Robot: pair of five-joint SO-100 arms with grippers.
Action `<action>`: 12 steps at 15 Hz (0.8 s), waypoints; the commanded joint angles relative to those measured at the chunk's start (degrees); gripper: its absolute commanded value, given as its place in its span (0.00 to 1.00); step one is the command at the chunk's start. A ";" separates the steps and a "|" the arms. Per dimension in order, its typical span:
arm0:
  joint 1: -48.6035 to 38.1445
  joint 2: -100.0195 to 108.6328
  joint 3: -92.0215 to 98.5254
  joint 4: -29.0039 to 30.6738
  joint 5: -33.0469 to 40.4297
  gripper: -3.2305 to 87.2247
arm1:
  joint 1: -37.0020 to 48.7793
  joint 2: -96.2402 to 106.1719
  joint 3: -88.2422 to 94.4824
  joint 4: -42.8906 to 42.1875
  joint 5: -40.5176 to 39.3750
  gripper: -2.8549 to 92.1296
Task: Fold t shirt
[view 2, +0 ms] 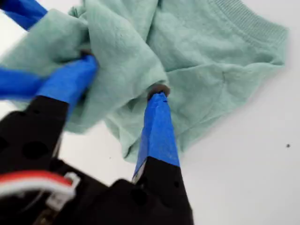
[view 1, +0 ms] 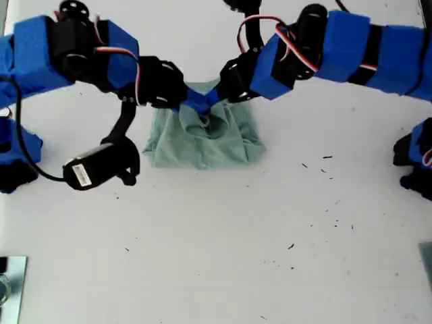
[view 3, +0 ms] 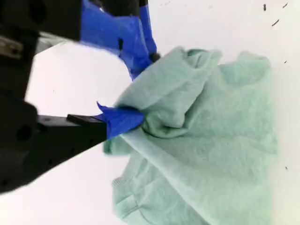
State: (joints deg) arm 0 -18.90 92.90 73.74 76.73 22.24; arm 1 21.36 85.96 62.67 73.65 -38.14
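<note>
The pale sage-green t shirt (view 1: 202, 145) lies bunched and wrinkled on the white table, just behind the middle of the exterior view. Both arms meet at its far edge. My first gripper (view 1: 189, 101), reaching in from the exterior view's left, is shut on a thick fold of the cloth (view 2: 211, 61); its blue fingers (view 2: 157, 122) pinch the fold between them (view 2: 124, 77). My second gripper (view 1: 212, 98) comes from the exterior view's right and is shut on the same raised edge (view 3: 145, 89), with the shirt (view 3: 220, 140) spreading out beyond it. The ribbed neckline (view 2: 248, 21) shows.
Small dark specks (view 1: 327, 157) dot the table at the exterior view's right of the shirt. A black wrist camera (view 1: 101, 169) hangs low under the arm at the exterior view's left. A metal object (view 1: 10, 283) sits at that view's lower left corner, and an arm base (view 1: 418, 158) at its right edge.
</note>
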 commanded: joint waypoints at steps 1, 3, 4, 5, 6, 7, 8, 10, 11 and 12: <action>-8.70 17.49 7.91 0.18 1.41 0.36 | 8.35 16.79 7.29 -4.31 -1.23 0.28; -15.38 34.01 22.68 -0.97 2.72 0.35 | 15.21 32.61 20.21 -3.78 -1.85 0.26; -17.49 42.71 31.73 -2.37 2.81 0.35 | 18.19 42.28 28.83 -3.08 -1.14 0.26; -18.19 51.68 41.31 -4.57 2.20 0.34 | 19.86 52.29 37.62 -2.55 -0.97 0.26; -16.79 60.64 50.80 -7.03 1.41 0.33 | 20.13 61.79 46.05 -1.58 -1.14 0.26; -13.10 69.87 60.12 -9.67 -0.70 0.31 | 18.90 70.31 54.67 -0.62 0.70 0.28; -7.38 78.84 69.17 -12.66 -3.96 0.31 | 15.12 78.66 64.07 -1.49 3.34 0.28; 3.96 93.43 87.19 -21.01 -11.60 0.25 | 7.91 94.75 84.11 -3.96 11.69 0.26; 8.17 101.60 95.89 -23.20 -16.61 0.24 | 4.04 103.01 93.69 -5.45 16.17 0.26; 10.63 113.82 104.15 -21.18 -21.62 0.23 | 1.23 112.50 102.13 -5.36 18.37 0.26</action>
State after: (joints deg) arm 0 -12.30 192.83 168.84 56.34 6.86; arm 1 26.63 186.42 155.39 70.05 -23.03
